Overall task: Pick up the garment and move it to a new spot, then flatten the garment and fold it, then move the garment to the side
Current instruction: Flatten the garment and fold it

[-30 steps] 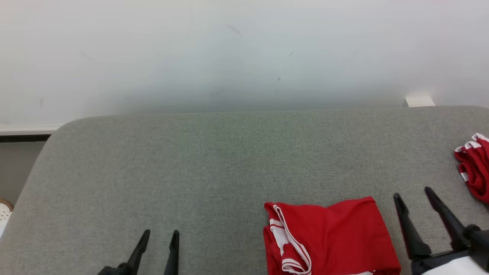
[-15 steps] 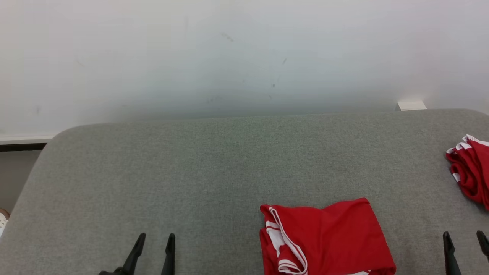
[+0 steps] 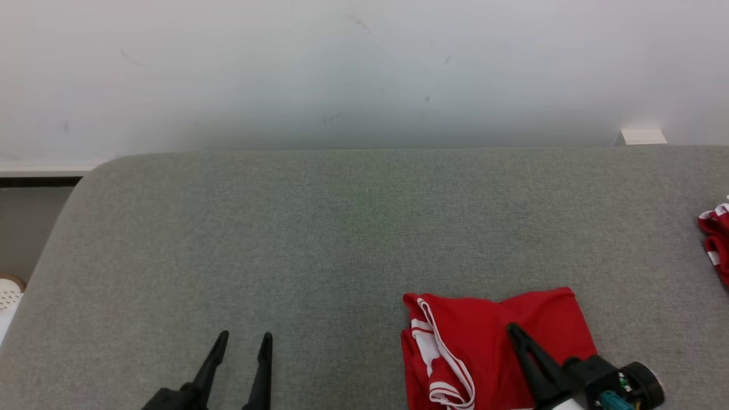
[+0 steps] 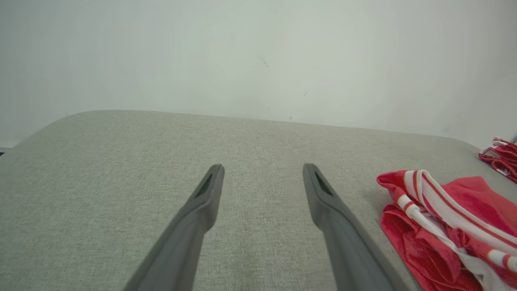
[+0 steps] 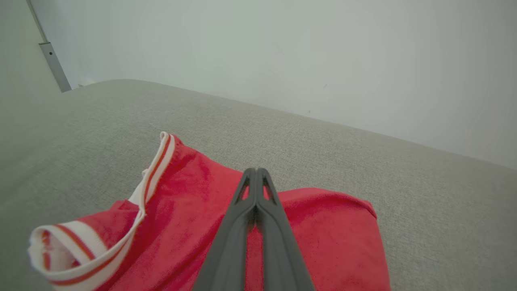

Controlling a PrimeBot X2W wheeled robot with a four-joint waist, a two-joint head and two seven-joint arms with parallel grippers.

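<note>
The garment (image 3: 484, 336) is a folded red piece with white striped trim, lying at the near right of the grey padded surface (image 3: 342, 239). My right gripper (image 3: 515, 330) lies over its middle, fingers pressed together and shut; in the right wrist view the shut gripper (image 5: 255, 170) lies over the red fabric (image 5: 181, 210), with no cloth visibly pinched between the fingers. My left gripper (image 3: 244, 340) stands open over bare surface to the garment's left. The left wrist view shows the open left gripper (image 4: 262, 169) with nothing in it, and the garment (image 4: 444, 218) at its right.
A second crumpled red and white garment (image 3: 716, 239) lies at the far right edge, also seen in the left wrist view (image 4: 499, 155). A white wall rises behind the surface. A small white block (image 3: 642, 136) sits at the back right. The surface rounds off at the left.
My right gripper has come in from the lower right onto the folded garment and has shut. The head camera has shifted a little. The left gripper holds its place, open.
</note>
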